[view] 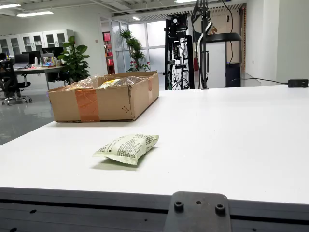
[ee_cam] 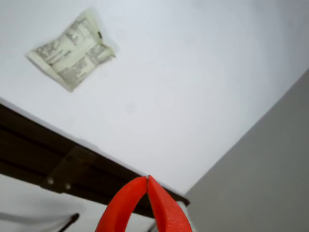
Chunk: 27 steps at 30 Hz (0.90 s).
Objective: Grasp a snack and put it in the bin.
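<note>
A pale green snack packet (view: 127,148) with printed text lies flat on the white table (view: 231,135), near its front edge. The gripper-mounted view shows the same packet (ee_cam: 71,50) at the upper left, far from the fingers. My gripper (ee_cam: 146,180) has red fingers (ee_cam: 164,208) whose tips meet, so it is shut with nothing in it. It hangs high above the table's edge, apart from the packet. The gripper does not show in the fixed view. The bin is a cardboard box (view: 104,99) at the table's far left, holding several wrapped snacks (view: 113,82).
A black rail with a bracket (view: 195,212) runs along the table's front edge, also seen from above (ee_cam: 63,169). A black stand with arms and cables (view: 203,43) rises behind the table. A black adapter (view: 297,83) lies at the far right. An office lies beyond.
</note>
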Tool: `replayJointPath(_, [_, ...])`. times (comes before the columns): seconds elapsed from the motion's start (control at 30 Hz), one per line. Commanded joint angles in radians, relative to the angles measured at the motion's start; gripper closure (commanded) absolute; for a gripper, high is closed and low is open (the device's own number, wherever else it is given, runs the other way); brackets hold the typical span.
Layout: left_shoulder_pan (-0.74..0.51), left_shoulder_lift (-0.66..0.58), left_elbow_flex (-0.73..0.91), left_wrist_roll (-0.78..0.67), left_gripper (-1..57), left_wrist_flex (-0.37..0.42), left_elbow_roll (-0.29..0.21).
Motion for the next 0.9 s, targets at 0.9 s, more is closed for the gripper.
replayJointPath(0.9, [-0.005, -0.077, 0.101, -0.002, 56.5, 0.010, -0.001])
